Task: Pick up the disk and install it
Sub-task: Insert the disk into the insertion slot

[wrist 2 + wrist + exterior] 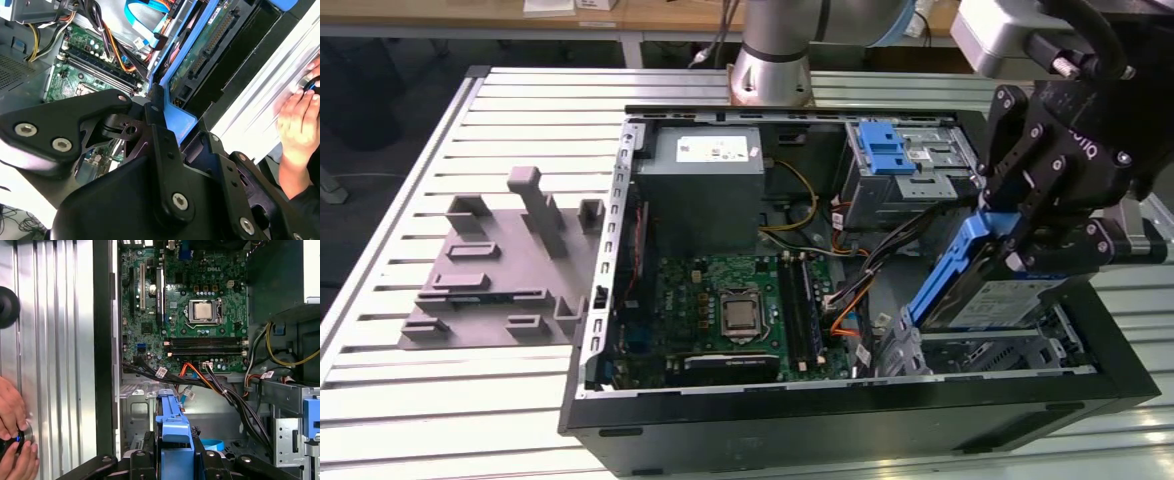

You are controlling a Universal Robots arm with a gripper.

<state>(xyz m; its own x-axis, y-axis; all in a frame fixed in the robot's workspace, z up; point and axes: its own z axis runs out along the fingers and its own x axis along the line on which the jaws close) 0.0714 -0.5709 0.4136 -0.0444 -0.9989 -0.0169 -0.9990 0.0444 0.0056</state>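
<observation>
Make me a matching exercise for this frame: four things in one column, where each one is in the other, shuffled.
1. disk
2. power supply
3. motherboard
4. grey moulded tray

a. flat on the floor of the case
b. on the table, outside the case
c. gripped in the hand, tilted
d. far corner of the case in the exterior view

Pairs: 1-c, 2-d, 3-a, 4-b

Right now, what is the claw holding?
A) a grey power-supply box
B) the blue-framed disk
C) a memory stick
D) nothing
B: the claw is clamped on the blue-framed disk, which hangs tilted over the open computer case.
</observation>
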